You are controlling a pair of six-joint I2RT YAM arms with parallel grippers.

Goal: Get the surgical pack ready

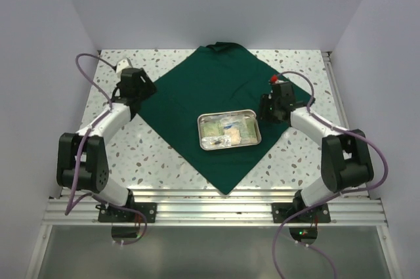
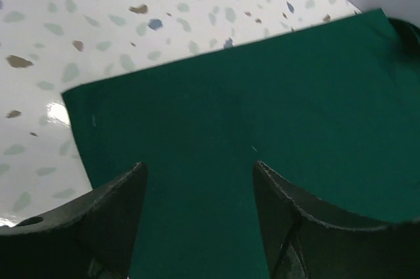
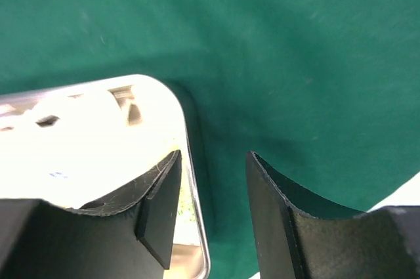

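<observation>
Steel tray [image 1: 199, 132] on green cloth [image 1: 197, 88], gauze pouches [image 1: 231, 123] inside

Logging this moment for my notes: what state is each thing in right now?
green cloth: spread flat, far corner rumpled
steel tray: on the cloth, holding pouches
left gripper: fingers open, empty, above the cloth's corner
right gripper: fingers open, close to the tray's rim

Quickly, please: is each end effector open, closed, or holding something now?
Left end effector: open, holding nothing, over the green cloth.
Right end effector: open, close to the rim of the steel tray, not clamped.
</observation>
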